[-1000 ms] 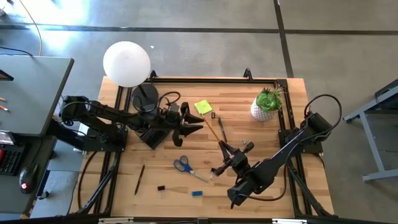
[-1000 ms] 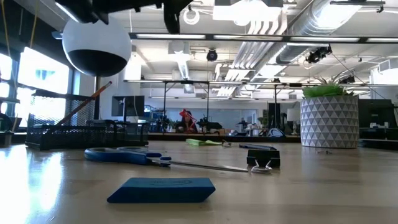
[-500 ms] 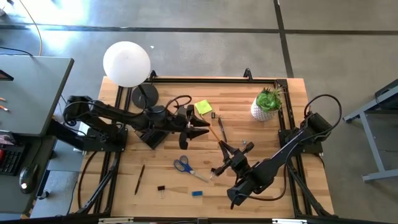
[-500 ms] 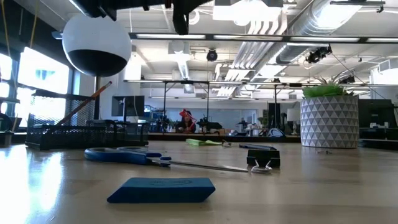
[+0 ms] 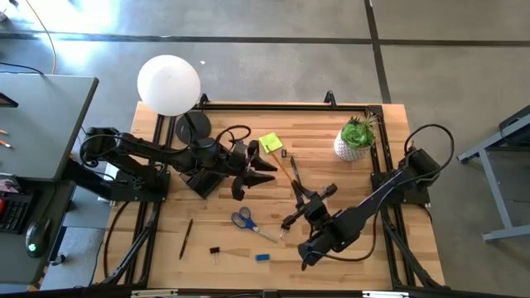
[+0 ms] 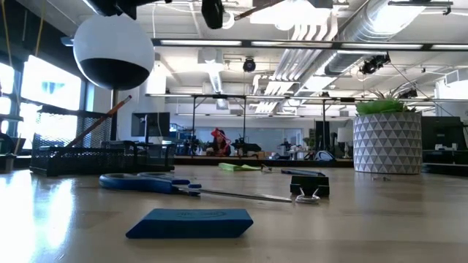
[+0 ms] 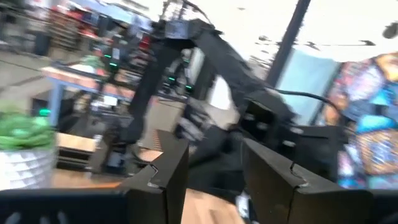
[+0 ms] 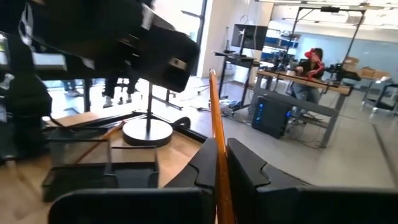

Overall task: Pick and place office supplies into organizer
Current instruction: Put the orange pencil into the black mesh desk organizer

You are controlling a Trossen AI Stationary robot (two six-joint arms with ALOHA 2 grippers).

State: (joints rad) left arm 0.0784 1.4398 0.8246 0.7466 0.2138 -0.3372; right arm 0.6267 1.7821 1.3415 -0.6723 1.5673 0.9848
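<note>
Carrying an orange pencil [image 8: 217,130] in the right gripper [image 5: 308,204], jaws clamped.
Left gripper [image 5: 258,171] empty, jaws apart, beside organizer [image 5: 204,180]; scissors [image 5: 245,221] at six o'clock remain on the counter [image 5: 331,170].

Bright even overhead light; left wrist view motion-blurred

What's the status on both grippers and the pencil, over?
Right gripper shut on orange pencil, lifted above table centre. Left gripper open, empty, hovering just right of the organizer. Left arm lies between pencil and organizer.
</note>
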